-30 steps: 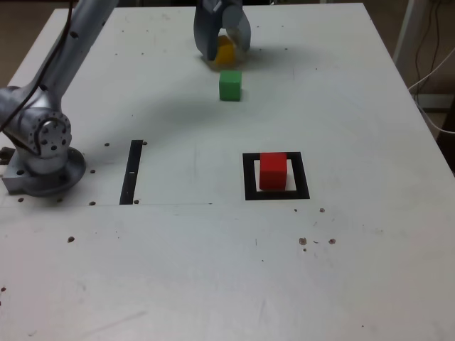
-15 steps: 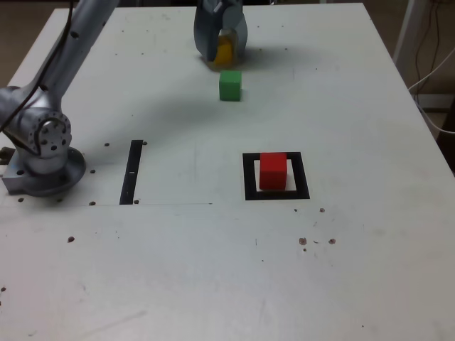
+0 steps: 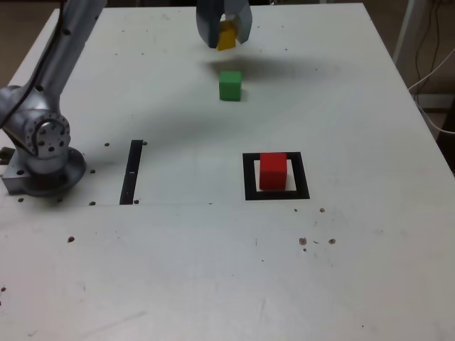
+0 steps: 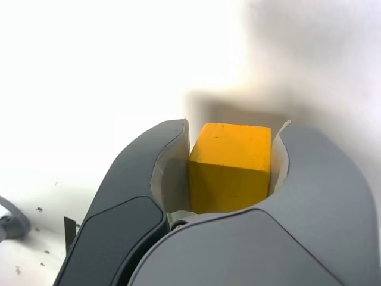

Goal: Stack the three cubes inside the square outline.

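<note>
My gripper (image 3: pixel 226 34) is shut on the yellow cube (image 3: pixel 227 37) and holds it above the table at the far side, its shadow on the surface below. In the wrist view the yellow cube (image 4: pixel 232 167) is clamped between the two grey fingers (image 4: pixel 161 173). The green cube (image 3: pixel 229 85) rests on the table just in front of the gripper. A red cube (image 3: pixel 273 171) sits inside the black square outline (image 3: pixel 249 177) nearer the front, toward the exterior view's right.
The arm's base (image 3: pixel 43 153) stands at the exterior view's left. A thin black strip (image 3: pixel 132 172) lies on the white table (image 3: pixel 213 270) between the base and the outline. Cables hang off the table's right edge.
The gripper lifted the yellow cube off the table. The green and red cubes stayed put.
</note>
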